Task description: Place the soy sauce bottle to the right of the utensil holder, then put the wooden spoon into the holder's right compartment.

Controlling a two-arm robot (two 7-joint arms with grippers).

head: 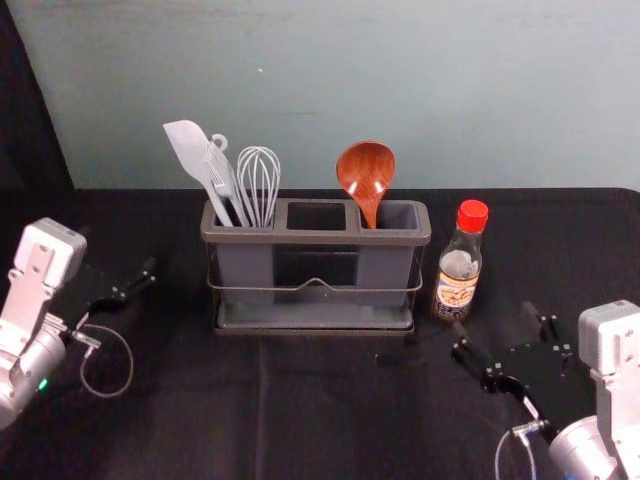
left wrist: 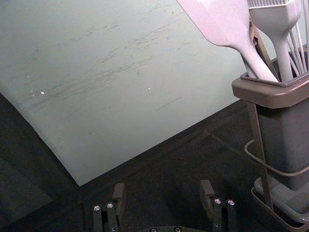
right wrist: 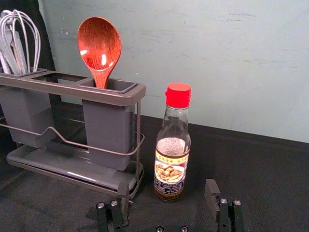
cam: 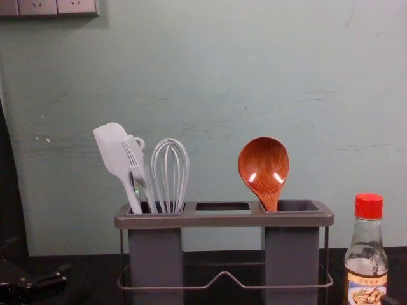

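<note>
On black cloth before a greenish wall stands the holder, left gripper and right gripper gaping empty either side.

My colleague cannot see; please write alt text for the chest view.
A grey holder carries a brown wooden spoon in its right compartment, pale utensils in its left; a red-capped glass soy sauce bottle stands to its right. The black left tool is at lower left.
</note>
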